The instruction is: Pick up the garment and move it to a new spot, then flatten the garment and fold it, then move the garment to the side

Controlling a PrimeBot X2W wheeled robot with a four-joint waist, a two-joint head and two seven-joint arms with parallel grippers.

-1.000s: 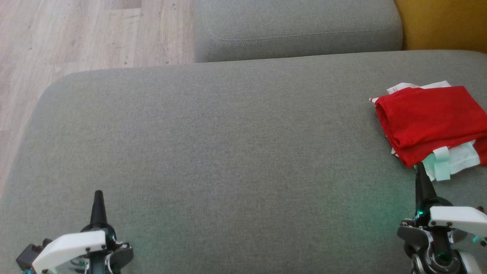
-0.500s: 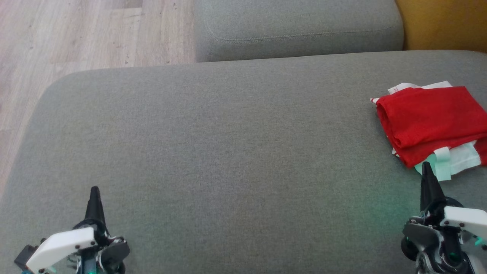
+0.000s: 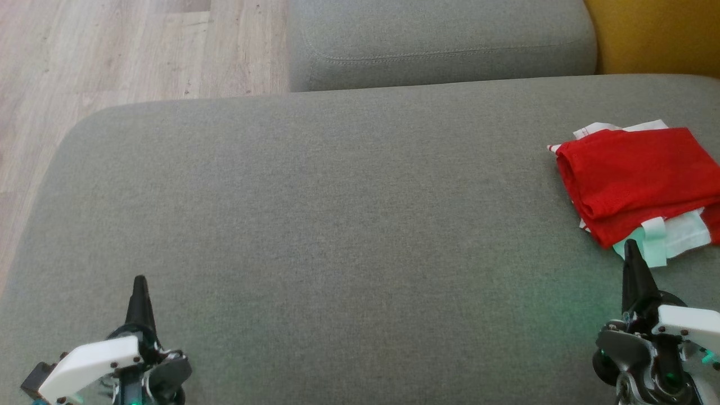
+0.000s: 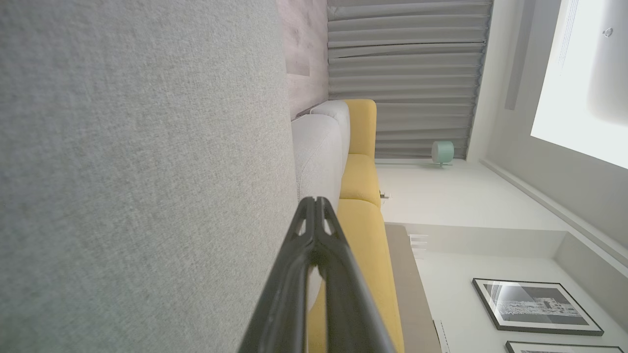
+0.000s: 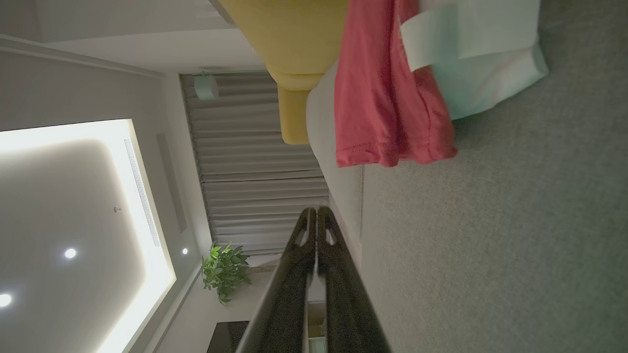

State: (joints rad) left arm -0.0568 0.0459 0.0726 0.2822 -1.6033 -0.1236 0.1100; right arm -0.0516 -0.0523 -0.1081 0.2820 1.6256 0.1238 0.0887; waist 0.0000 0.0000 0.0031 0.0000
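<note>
The grey sofa cushion (image 3: 337,225) takes most of the head view, and its wide middle part is bare. The red garment (image 3: 635,169) lies folded at the far right edge of the cushion, on top of a white cloth (image 3: 683,233) with a mint strip (image 3: 652,242). Its long axis goes roughly from left to right, a little tilted, with the folded edge on the left and its right end cut off by the picture edge. The right hand (image 3: 630,244) is much the nearer one: the garment lies just ahead of its tips and slightly to the right, near but not touching, as the right wrist view shows a gap. The left hand (image 3: 139,279) is well apart, at the lower left. Both hands have their fingers pressed together and hold nothing. I judge that the garment is already folded and put aside.
</note>
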